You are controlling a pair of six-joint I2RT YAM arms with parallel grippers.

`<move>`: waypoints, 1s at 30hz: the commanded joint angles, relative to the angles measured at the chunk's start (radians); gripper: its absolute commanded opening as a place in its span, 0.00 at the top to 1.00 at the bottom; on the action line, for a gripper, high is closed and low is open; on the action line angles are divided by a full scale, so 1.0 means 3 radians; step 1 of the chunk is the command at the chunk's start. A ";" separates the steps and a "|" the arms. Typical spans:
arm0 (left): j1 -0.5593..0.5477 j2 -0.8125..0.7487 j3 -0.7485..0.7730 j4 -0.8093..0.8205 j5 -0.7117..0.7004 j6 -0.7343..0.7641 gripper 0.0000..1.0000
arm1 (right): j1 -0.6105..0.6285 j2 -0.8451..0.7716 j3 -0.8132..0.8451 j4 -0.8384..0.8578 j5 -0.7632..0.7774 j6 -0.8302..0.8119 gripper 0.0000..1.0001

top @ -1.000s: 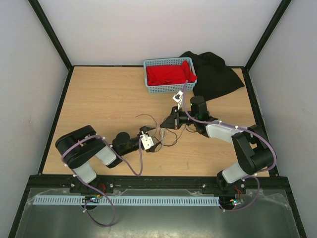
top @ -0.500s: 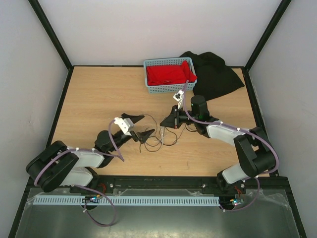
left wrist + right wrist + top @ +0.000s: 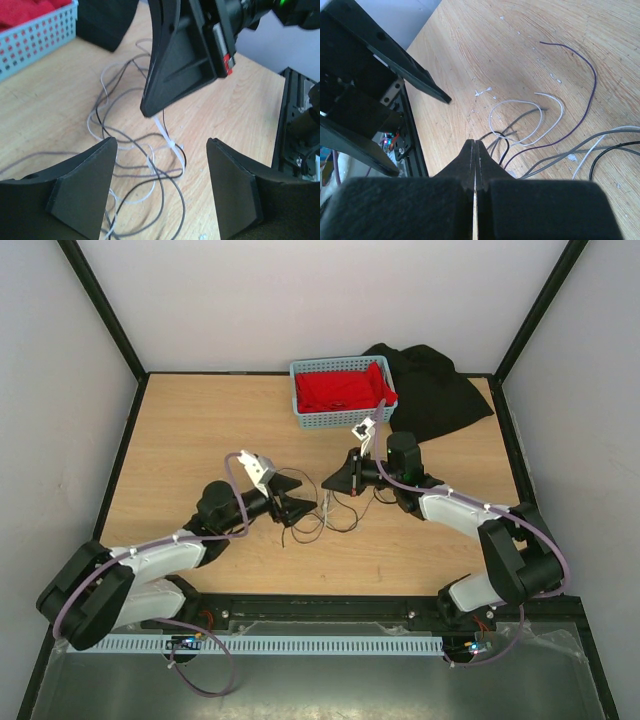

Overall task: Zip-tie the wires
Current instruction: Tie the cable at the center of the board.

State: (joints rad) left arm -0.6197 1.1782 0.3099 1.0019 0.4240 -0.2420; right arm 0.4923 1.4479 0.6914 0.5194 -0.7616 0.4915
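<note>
Left gripper [image 3: 292, 496] swung in toward wires [image 3: 338, 520], jaws wide, empty. Right gripper [image 3: 328, 483] pinches white zip tie [image 3: 166, 136] dangling into them. Tail grab likely next.

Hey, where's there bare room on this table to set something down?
Bare wood far left on the table, between its left edge and the blue basket; also near right, between the wires and the right arm. Crowded: mid-table, where left pincer and right pincer flank the wires, and around the black cloth.
</note>
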 commanded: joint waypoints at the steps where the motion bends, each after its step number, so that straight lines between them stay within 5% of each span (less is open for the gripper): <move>1: -0.0074 0.0094 0.0083 -0.0380 0.0129 -0.0108 0.27 | 0.0046 -0.0102 -0.0001 0.0147 0.0031 0.0104 1.00; 14: -0.0174 0.0551 0.0268 0.0009 0.0029 -0.0144 0.32 | 0.0106 -0.0123 -0.0036 0.0176 0.0010 0.0177 1.00; 20: -0.0174 0.0624 0.0348 0.0042 0.0064 -0.0138 0.53 | 0.0131 -0.0108 -0.0038 0.0230 -0.0007 0.0190 1.00; 30: -0.0179 0.0928 0.0406 0.0243 0.0169 -0.0218 0.66 | 0.0145 -0.0129 -0.0029 0.0243 0.0045 0.0211 1.00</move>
State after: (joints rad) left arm -0.6693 1.4372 0.4099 1.0119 0.4500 -0.2966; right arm 0.5304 1.4395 0.6868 0.5499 -0.7540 0.5442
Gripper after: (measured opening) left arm 0.367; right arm 0.009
